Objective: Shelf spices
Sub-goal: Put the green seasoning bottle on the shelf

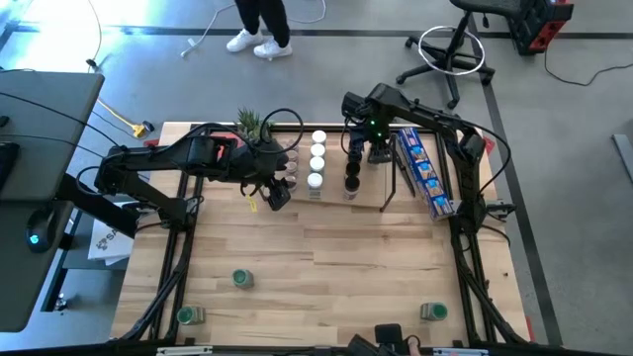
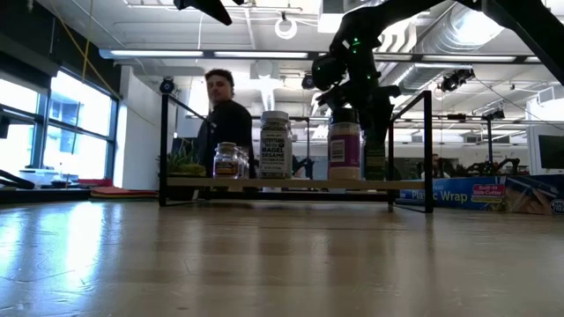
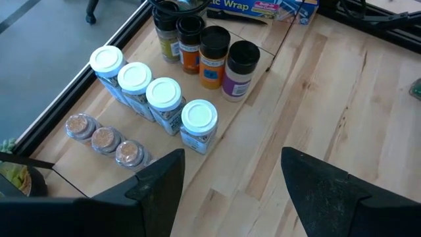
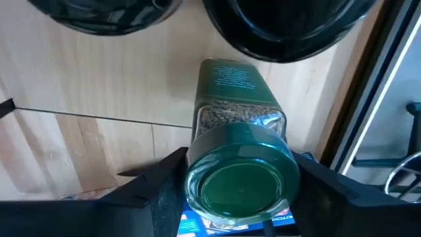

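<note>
The shelf (image 1: 331, 198) stands at the table's far side and carries white-lidded jars (image 3: 154, 95), black-lidded jars (image 3: 217, 49) and four brownish-lidded jars (image 3: 105, 138), all upright on their bases. My right gripper (image 4: 240, 191) hangs over the shelf's right part, shut on a green-lidded jar (image 4: 240, 178). My left gripper (image 3: 230, 191) is open and hovers above the table just in front of the shelf (image 3: 59, 141), touching nothing. Three more green-lidded jars lie on the near table (image 1: 242, 280), (image 1: 188, 314), (image 1: 432, 311). My right gripper pinches the green-lidded jar between its two fingers (image 4: 154, 184), one on each side just below the green lid (image 4: 240, 181). The fingers come from above, pointing down. The jar stands roughly upright below them, its base (image 4: 227, 72) by the shelf board; whether it rests there I cannot tell.
A long blue printed box (image 1: 425, 170) lies to the right of the shelf. A small plant (image 1: 252, 124) sits at the shelf's far left corner. The black wire frame (image 2: 428, 150) rises around the shelf. Bare tabletop (image 1: 336, 267) spreads before it. A person (image 2: 225, 114) stands beyond the table.
</note>
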